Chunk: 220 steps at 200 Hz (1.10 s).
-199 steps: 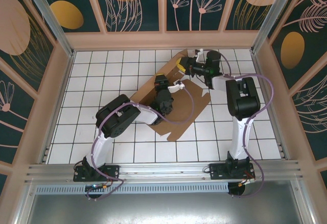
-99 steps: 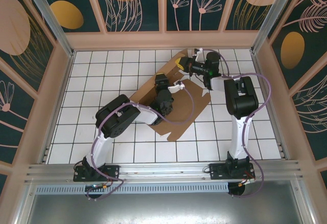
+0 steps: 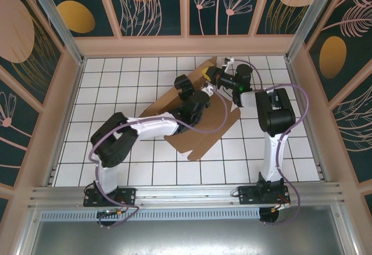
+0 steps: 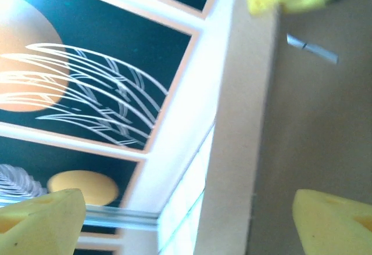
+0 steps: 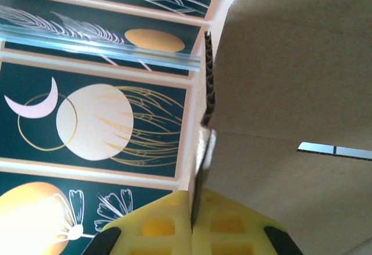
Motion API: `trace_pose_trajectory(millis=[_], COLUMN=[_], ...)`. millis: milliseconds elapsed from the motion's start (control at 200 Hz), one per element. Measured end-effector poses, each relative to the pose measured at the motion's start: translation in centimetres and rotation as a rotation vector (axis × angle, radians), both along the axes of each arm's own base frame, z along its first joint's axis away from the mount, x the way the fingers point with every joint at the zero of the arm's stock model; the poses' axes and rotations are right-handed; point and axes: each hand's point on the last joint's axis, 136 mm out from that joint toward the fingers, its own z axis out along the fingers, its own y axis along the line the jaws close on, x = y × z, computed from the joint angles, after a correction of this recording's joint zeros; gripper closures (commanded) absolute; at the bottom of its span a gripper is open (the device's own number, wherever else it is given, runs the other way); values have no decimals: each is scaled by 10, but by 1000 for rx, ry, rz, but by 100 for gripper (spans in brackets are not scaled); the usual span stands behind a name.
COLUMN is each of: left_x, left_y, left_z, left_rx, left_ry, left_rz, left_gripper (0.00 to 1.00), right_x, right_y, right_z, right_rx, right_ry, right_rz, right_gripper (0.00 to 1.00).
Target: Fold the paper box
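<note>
The left gripper (image 4: 186,226) has sprung wide apart, holding nothing. The box (image 3: 203,133) lies mid-table (image 3: 116,75), its far corner lifted close to the back wall (image 3: 145,46), with open tiles to the left. The right gripper (image 5: 195,223) is clamped on that raised corner's edge.

Left gripper (image 4: 187,223) newly wide

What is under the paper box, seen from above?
The paper box lies on the white tiled table, visible around it. The part directly beneath the cardboard is covered, so anything there cannot be seen.
</note>
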Motion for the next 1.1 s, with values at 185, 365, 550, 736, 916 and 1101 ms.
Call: trace_pose_trajectory(millis=[185,365,550,736,916,1101], left_x=[-28,-48,-33,-8,-5,1], left_y=[1,2,22,90,106,96], left_z=[27,34,76,111,92,34], left_rx=[-276,-469,-806,-1292,-1703,-1986], left_ry=[145,275,338,334,433,631], left_rz=[-79,-90,-39,75,110,201], left_gripper=[8,11,29,50,45,34], right_x=[5,5,-6,-27,-37,-44], right_y=[-16,-31,-54,-70,-74,-66], right_z=[0,0,0,2,4,4], right_rx=[1,-4,11,48,75,76], right_ry=[4,20,83,152,203,260], right_rz=[-80,-176,-329,-500,-611,-678], right_gripper=[100,100,100,100,100,100])
